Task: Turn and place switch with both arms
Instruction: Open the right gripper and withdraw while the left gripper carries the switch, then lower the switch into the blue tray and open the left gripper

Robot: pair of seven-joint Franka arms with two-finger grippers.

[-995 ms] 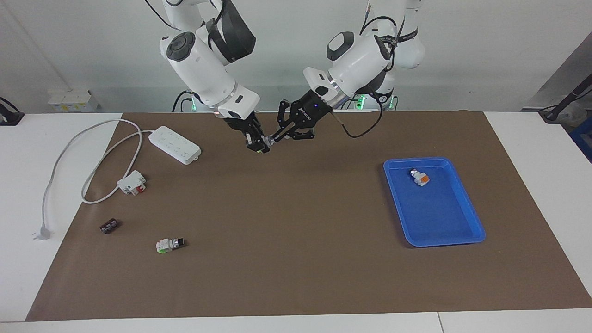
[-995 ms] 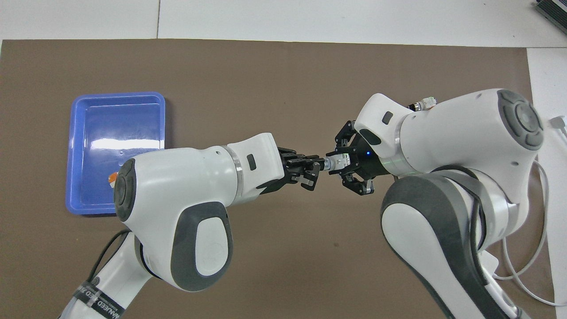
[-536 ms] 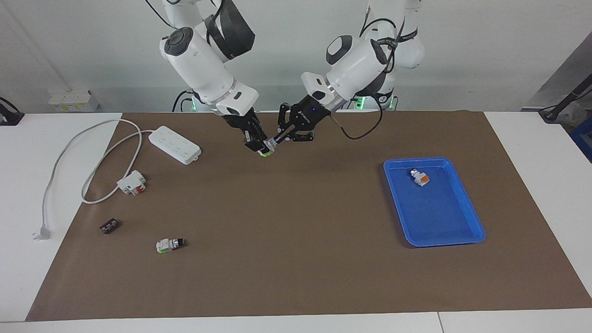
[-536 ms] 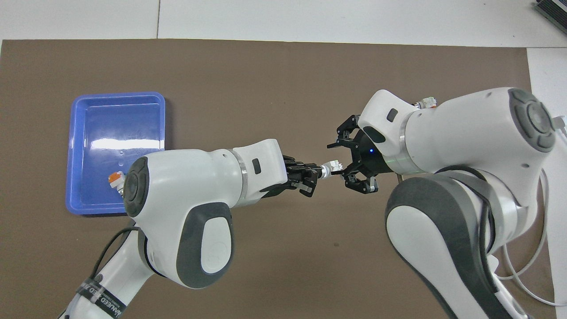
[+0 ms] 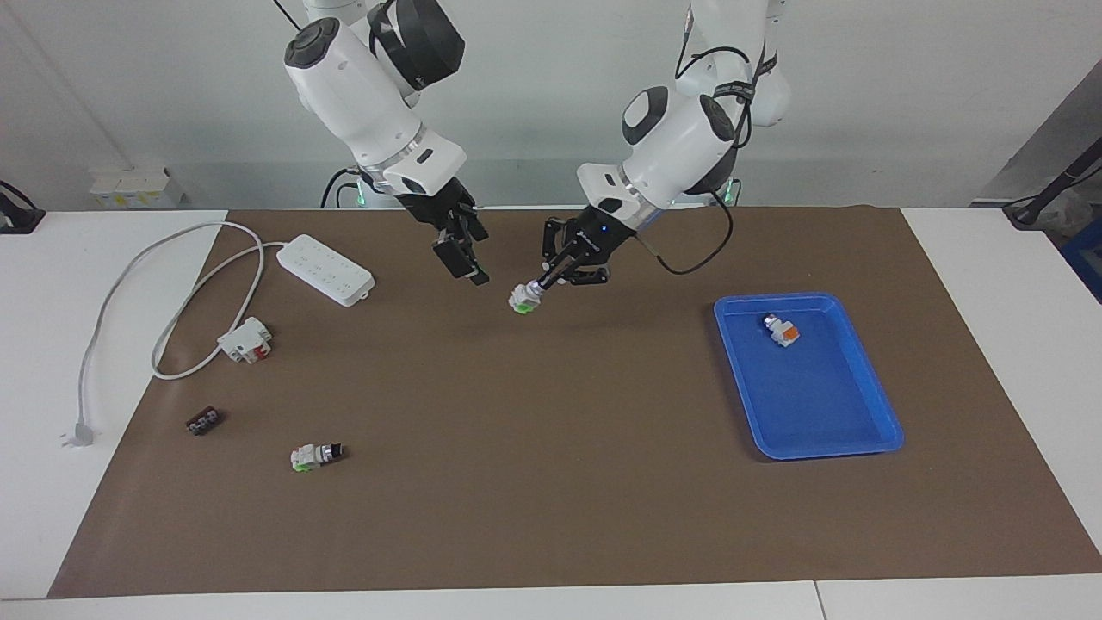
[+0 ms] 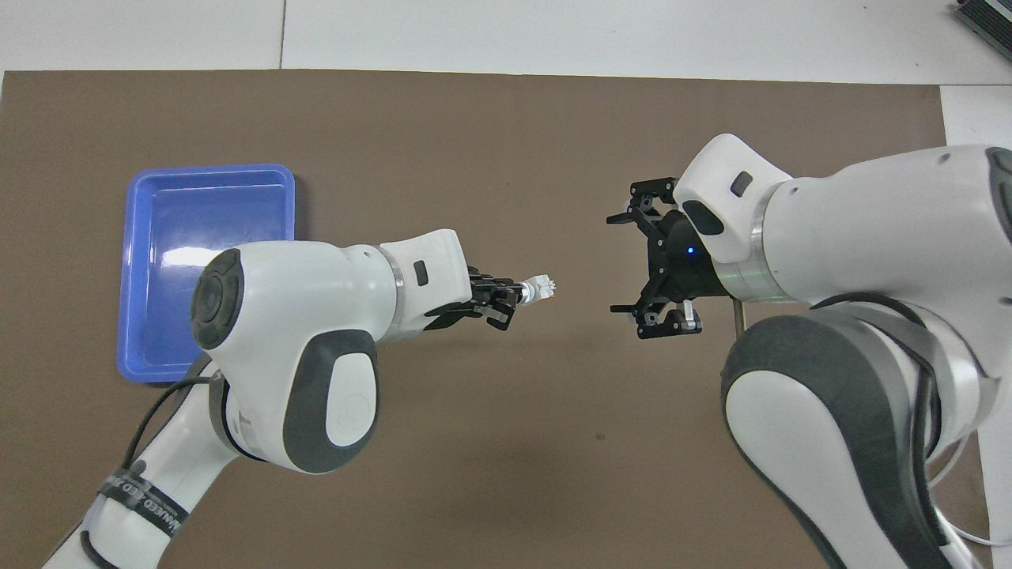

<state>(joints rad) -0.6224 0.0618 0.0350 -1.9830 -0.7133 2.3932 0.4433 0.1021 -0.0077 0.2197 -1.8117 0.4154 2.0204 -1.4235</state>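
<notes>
The switch [image 5: 523,300], white-grey with a green tab, hangs in the air over the brown mat, held at its knob end by my left gripper [image 5: 542,282]. In the overhead view the left gripper [image 6: 512,295] is shut on the switch [image 6: 541,288]. My right gripper [image 5: 469,267] is open and empty, apart from the switch, up over the mat toward the right arm's end; the overhead view shows the right gripper [image 6: 622,265] with its fingers spread wide.
A blue tray [image 5: 869,405] toward the left arm's end holds an orange-tabbed switch [image 5: 782,330]. Toward the right arm's end lie a second green-tabbed switch [image 5: 315,455], a white-and-red block [image 5: 246,339], a small black part [image 5: 203,421] and a white power strip [image 5: 325,269] with its cable.
Both grippers held the switch between them. The right gripper has opened, let go and drawn back; the left gripper has carried the switch toward the tray's end.
</notes>
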